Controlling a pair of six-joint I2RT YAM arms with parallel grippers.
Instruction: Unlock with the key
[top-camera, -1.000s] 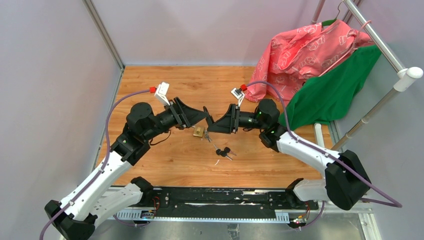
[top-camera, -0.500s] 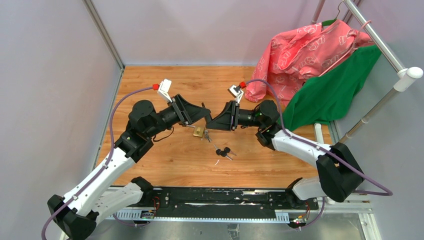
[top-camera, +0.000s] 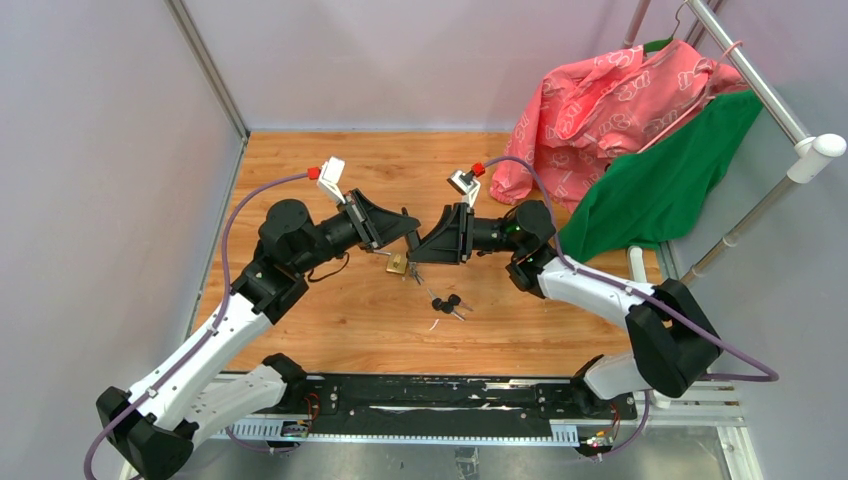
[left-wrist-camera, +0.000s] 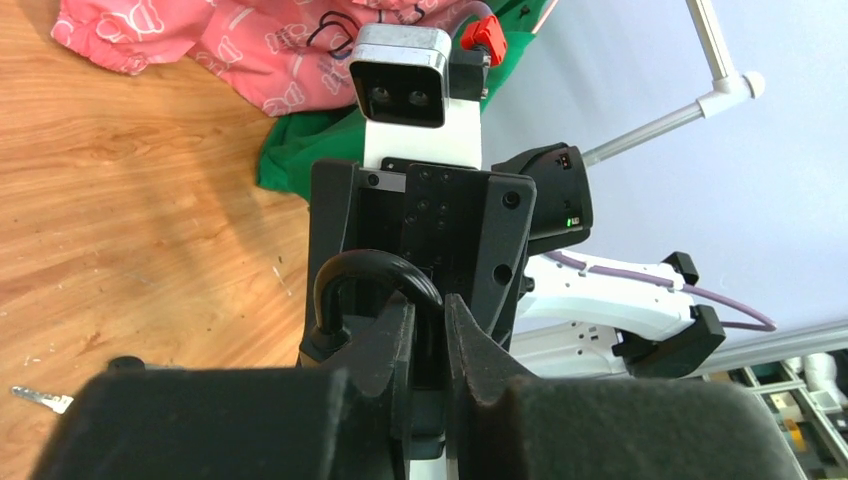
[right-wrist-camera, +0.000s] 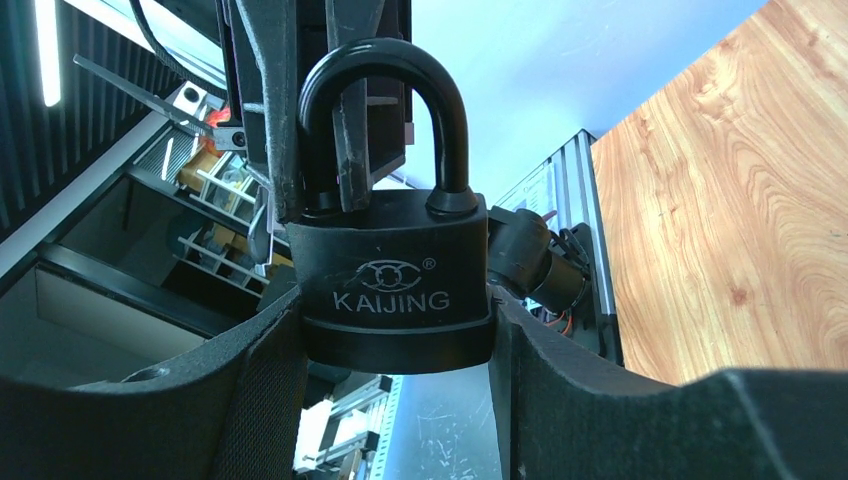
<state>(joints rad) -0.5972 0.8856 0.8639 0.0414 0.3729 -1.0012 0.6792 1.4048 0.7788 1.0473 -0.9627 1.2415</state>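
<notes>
A black padlock (right-wrist-camera: 395, 285) marked KAIJING hangs in the air, and my right gripper (right-wrist-camera: 395, 345) is shut on the sides of its body. Its shackle (left-wrist-camera: 372, 272) arches up in the left wrist view. My left gripper (left-wrist-camera: 430, 312) is shut on one leg of that shackle. From above, the left gripper (top-camera: 404, 232) and the right gripper (top-camera: 424, 243) meet tip to tip over the middle of the table. A bunch of black-headed keys (top-camera: 447, 304) lies on the wood below them, with no gripper touching it. A silver key blade (left-wrist-camera: 36, 399) shows on the table.
A small brass padlock (top-camera: 398, 264) with a key beside it lies under the grippers. Pink cloth (top-camera: 610, 100) and green cloth (top-camera: 665, 180) hang from a metal rack (top-camera: 770, 95) at the back right. Grey walls close in the left and back.
My left gripper has closed from open onto the shackle leg. The right arm has carried the padlock a little to the left, toward the left gripper.
</notes>
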